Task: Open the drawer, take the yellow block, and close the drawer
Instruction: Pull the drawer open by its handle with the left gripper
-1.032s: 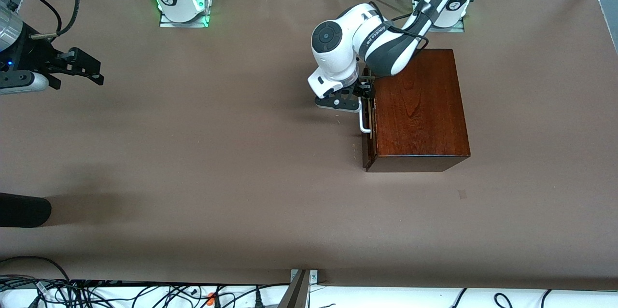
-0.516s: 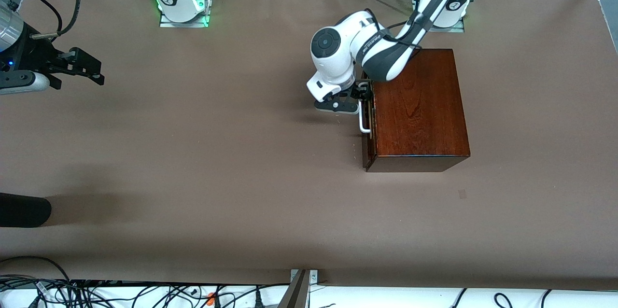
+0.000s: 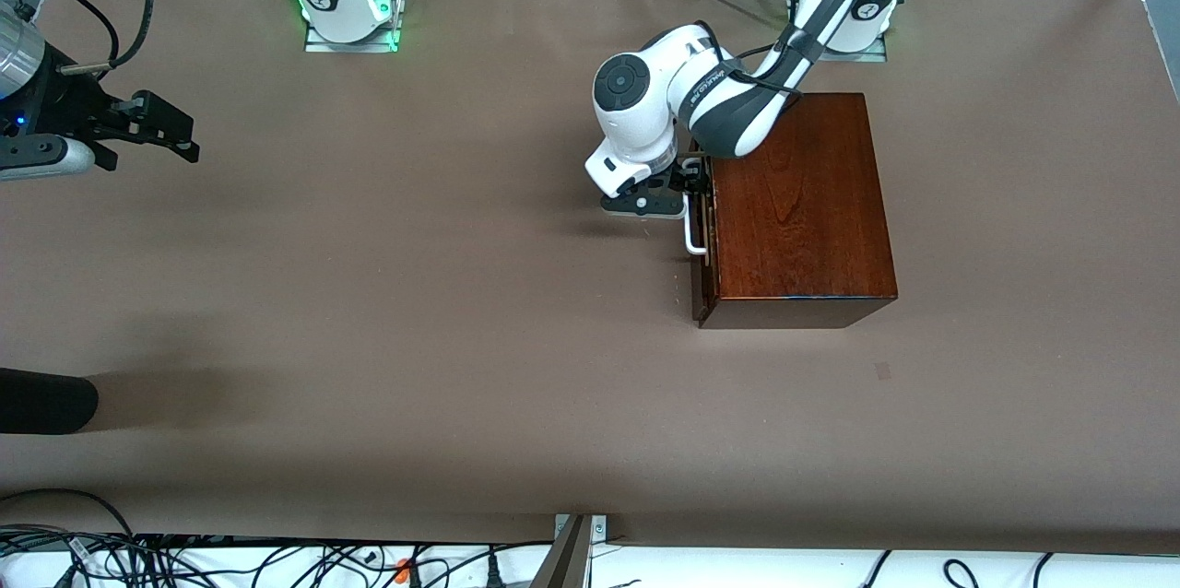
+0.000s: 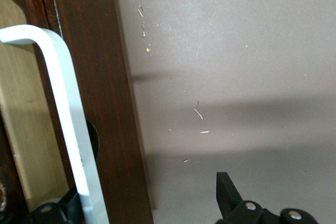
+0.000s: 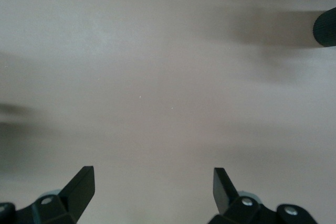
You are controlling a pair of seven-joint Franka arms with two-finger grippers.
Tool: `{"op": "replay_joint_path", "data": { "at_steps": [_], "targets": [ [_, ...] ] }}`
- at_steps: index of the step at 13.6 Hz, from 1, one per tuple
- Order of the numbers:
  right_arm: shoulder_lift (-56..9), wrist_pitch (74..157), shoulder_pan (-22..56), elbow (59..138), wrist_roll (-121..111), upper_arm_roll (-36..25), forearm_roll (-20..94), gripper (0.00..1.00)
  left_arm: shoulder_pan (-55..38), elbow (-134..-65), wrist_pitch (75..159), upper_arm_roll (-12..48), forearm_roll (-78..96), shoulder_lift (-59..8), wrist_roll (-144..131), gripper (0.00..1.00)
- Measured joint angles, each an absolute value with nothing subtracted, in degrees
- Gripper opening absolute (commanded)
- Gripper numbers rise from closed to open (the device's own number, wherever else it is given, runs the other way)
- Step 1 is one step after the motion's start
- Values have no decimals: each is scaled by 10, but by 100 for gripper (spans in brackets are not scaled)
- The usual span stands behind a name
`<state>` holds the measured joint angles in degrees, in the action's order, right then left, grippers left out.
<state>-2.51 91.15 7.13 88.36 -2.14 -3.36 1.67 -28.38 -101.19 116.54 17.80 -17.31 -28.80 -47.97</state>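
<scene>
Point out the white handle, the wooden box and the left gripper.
white handle [image 4: 65, 114]: left wrist view, mid-bar.
wooden box [image 3: 797, 201]: front view, top face.
left gripper [image 3: 696, 175]: front view, between fingertips, at the handle's end.

Visible text is limited to one item. The forearm link of the left arm carries light lettering on a dark band, set at a slant just above the dark padded section; the individual characters cannot be confirmed. Each arm base carries a small round dark emblem: right arm base, left arm base; neither emblem can be read. The wrist views show no text, numbers or labels.
</scene>
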Motion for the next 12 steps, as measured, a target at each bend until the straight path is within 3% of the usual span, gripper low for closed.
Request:
{"op": "replay_joint_path", "data": {
  "at_steps": [6, 12],
  "targets": [
    [-25, 912, 71, 884, -21, -34, 17, 100, -308, -1012, 1224, 177, -175, -285, -502, 100],
    [-25, 912, 71, 884, -21, -34, 17, 100, -327, -985, 1231, 176, -179, -300, -504, 100]
  ]
}}
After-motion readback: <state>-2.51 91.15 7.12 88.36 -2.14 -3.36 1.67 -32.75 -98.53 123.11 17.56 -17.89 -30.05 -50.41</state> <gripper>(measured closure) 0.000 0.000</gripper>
